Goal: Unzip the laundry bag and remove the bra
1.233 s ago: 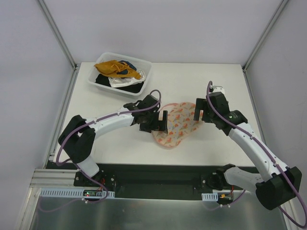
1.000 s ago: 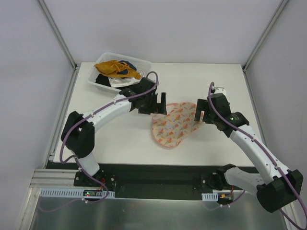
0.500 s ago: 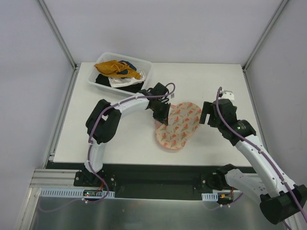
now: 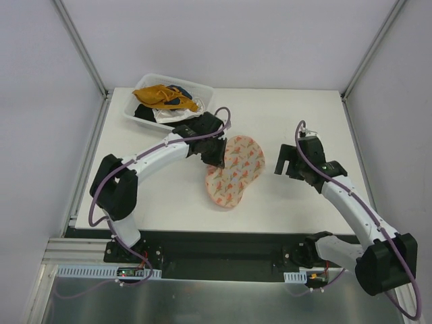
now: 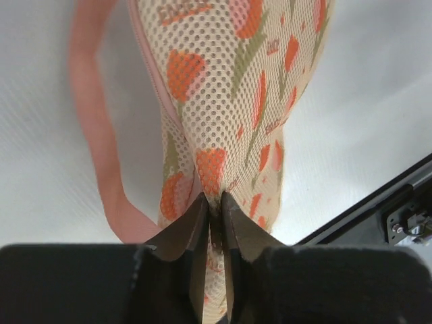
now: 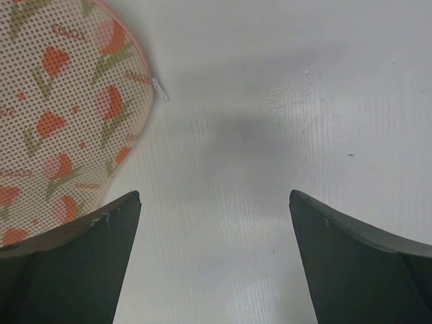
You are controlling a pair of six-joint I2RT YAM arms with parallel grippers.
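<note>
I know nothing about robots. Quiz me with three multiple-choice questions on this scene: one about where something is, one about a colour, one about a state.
1. Where on the table is the plastic bin? A far left corner; B near right corner; C centre.
2. What colour are the laundry bag prints? A blue; B orange-red; C black.
3. The right fingers are: A open, empty; B shut on the bag; C shut on the bin.
Answers: 1 A, top view shows it there. 2 B, wrist views show them. 3 A, wide gap over bare table.
</note>
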